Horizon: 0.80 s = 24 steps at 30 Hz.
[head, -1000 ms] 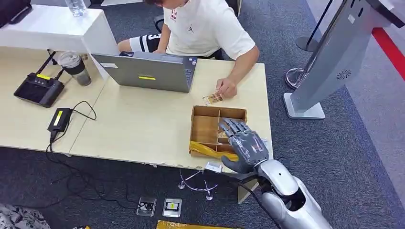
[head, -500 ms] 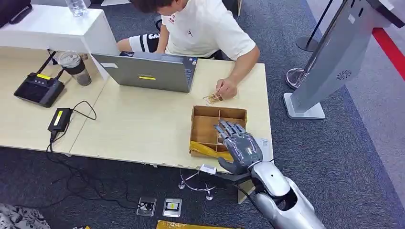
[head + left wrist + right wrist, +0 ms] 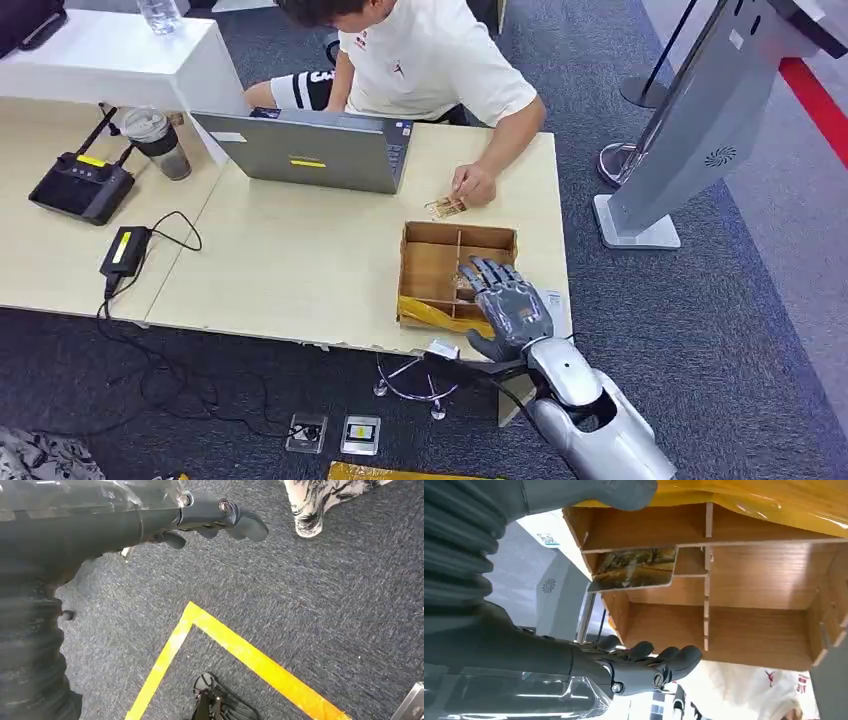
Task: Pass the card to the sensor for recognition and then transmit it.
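Observation:
A brown divided box [image 3: 460, 229] stands at the table's near right corner. My right hand [image 3: 507, 310] hovers over its near right compartments, fingers spread, holding nothing. In the right wrist view a picture card [image 3: 636, 569] leans in a compartment of the box [image 3: 764, 655], apart from my fingers [image 3: 659, 667]. Past the box, a seated person pinches another card [image 3: 447, 207] on the table. The grey sensor kiosk [image 3: 700, 120] stands on the floor to the right. My left hand [image 3: 210, 520] hangs over the carpet, holding nothing, its fingers loosely bent.
On the table [image 3: 300, 270] are a grey laptop [image 3: 305, 150], a cup [image 3: 158, 140], a black controller [image 3: 82, 185] and a power adapter [image 3: 124, 250] with its cable. Yellow tape [image 3: 440, 312] wraps the box's front. Yellow floor tape [image 3: 240, 650] crosses the carpet.
My right hand has drawn back slightly toward the table's near edge and lowered over the box. The person's hand keeps hold of the card.

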### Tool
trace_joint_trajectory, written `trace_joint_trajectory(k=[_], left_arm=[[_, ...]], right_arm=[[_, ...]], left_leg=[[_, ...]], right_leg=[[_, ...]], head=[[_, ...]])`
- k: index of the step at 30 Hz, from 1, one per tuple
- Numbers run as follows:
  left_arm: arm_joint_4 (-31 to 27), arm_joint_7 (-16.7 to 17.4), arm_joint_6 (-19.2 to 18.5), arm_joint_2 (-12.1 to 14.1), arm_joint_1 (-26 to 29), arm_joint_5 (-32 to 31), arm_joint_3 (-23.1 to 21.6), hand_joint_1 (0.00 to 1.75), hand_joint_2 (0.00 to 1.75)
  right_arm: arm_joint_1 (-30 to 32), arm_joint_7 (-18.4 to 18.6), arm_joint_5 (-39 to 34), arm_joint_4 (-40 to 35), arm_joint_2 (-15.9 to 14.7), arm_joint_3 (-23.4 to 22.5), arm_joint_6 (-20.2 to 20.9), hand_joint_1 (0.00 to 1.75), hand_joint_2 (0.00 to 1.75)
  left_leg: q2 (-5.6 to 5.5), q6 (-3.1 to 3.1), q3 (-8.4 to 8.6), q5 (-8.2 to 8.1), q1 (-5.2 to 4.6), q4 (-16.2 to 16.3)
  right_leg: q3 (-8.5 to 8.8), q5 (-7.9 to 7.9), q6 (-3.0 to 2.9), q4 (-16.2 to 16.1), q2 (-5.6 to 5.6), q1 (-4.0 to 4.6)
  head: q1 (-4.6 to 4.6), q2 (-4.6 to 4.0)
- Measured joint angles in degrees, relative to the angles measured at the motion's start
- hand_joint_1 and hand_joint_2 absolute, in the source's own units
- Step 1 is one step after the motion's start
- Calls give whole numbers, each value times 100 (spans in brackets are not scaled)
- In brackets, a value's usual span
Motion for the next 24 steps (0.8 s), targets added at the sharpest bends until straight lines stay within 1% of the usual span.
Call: trace_joint_trajectory(k=[18, 21, 23, 24], left_arm=[[0, 42, 11, 2, 0, 48, -2, 0, 175], [0, 42, 11, 2, 0, 48, -2, 0, 175], [0, 44, 11, 2, 0, 48, -2, 0, 175], [0, 46, 11, 2, 0, 48, -2, 0, 175]], right_arm=[[-64, -18, -2, 392, -2, -28, -125, 9, 175], [-66, -33, -6, 433, 0, -48, -148, 12, 175], [-72, -50, -13, 464, 11, -68, -182, 23, 175], [-74, -61, -20, 479, 13, -68, -197, 24, 175]], left_leg=[[0, 0, -1, 0, 0, 0], [0, 0, 0, 0, 0, 0], [0, 0, 0, 0, 0, 0], [0, 0, 0, 0, 0, 0]], right_leg=[[0, 0, 0, 0, 0, 0], [0, 0, 0, 0, 0, 0], [0, 0, 0, 0, 0, 0], [0, 0, 0, 0, 0, 0]], head=[[0, 0], [0, 0], [0, 0], [0, 0]])
